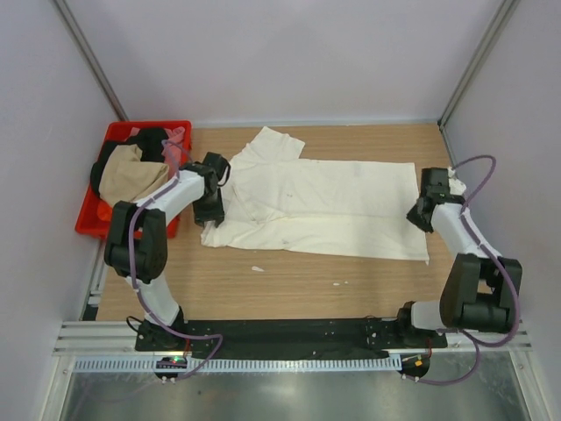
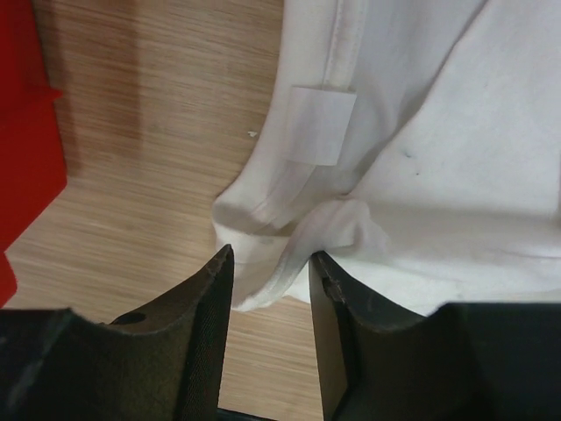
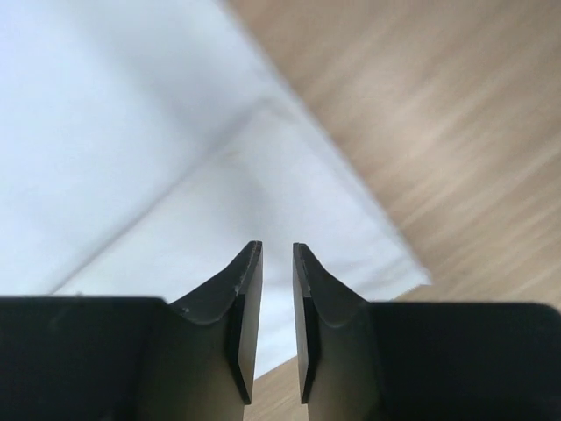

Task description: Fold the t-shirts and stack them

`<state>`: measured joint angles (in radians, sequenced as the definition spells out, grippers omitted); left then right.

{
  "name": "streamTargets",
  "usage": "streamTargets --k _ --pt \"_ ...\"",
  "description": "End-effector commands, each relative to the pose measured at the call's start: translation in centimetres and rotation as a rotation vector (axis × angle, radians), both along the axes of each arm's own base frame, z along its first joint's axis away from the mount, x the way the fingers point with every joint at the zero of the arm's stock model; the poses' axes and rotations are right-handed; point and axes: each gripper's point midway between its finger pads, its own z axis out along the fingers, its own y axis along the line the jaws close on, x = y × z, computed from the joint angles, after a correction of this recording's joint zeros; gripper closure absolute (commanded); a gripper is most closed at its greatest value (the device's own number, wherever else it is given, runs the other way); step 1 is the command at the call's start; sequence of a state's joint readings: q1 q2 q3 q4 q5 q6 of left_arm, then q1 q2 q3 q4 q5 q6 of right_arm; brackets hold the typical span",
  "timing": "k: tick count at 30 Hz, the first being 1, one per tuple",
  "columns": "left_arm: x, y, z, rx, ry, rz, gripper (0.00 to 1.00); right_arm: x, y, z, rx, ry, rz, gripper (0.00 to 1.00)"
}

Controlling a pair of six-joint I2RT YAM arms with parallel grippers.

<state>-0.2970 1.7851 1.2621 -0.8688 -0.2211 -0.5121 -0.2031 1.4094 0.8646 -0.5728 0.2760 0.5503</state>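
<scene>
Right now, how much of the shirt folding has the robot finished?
Done: one cream t-shirt lies spread on the table; nothing stacked yet. In hand: the left gripper is open around its bunched edge, the right gripper sits over a hem corner. Left: folding it, then the tan shirt, black shirt and pink shirt waiting in the red crate.

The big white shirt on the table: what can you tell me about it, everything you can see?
The cream t-shirt is soft, thin-looking cloth with a few small dark specks. It lies spread as a long band across the wooden table, apparently folded lengthwise, one sleeve pointing to the far side. A white label shows near its edge. A bunched fold sits between the left gripper's fingers; the right gripper hovers over the opposite corner.
</scene>
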Motion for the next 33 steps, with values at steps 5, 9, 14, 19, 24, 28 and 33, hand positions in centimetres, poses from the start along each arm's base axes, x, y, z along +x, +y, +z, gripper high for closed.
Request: streamTargets --k 5,9,14,19,24,28,33 --pt "3.2 0.9 4.7 -0.066 -0.136 0.069 0.52 10.2 17.7 12.6 0.007 -0.554 0.625 0.72" --pt "4.6 1.2 7.2 -0.299 -0.209 0.159 0.51 10.7 28.2 12.7 -0.08 -0.557 0.983 0.71" --pt "5.3 1.5 8.7 -0.5 -0.265 0.253 0.5 10.1 38.4 9.1 -0.151 -0.467 1.336 0.7" --pt "3.4 1.3 7.6 -0.567 -0.251 0.266 0.52 8.2 44.1 6.7 -0.175 -0.424 1.579 0.71" --pt "-0.2 2.5 5.2 -0.48 -0.212 0.275 0.51 6.2 47.0 4.1 -0.175 -0.375 1.727 0.66" --pt "-1.5 3.1 3.8 -0.443 -0.182 0.269 0.51 6.2 47.8 2.7 -0.211 -0.343 1.785 0.65" --pt "-2.1 2.4 3.3 -0.475 -0.163 0.27 0.52 6.3 48.2 1.3 -0.231 -0.314 1.81 0.64"
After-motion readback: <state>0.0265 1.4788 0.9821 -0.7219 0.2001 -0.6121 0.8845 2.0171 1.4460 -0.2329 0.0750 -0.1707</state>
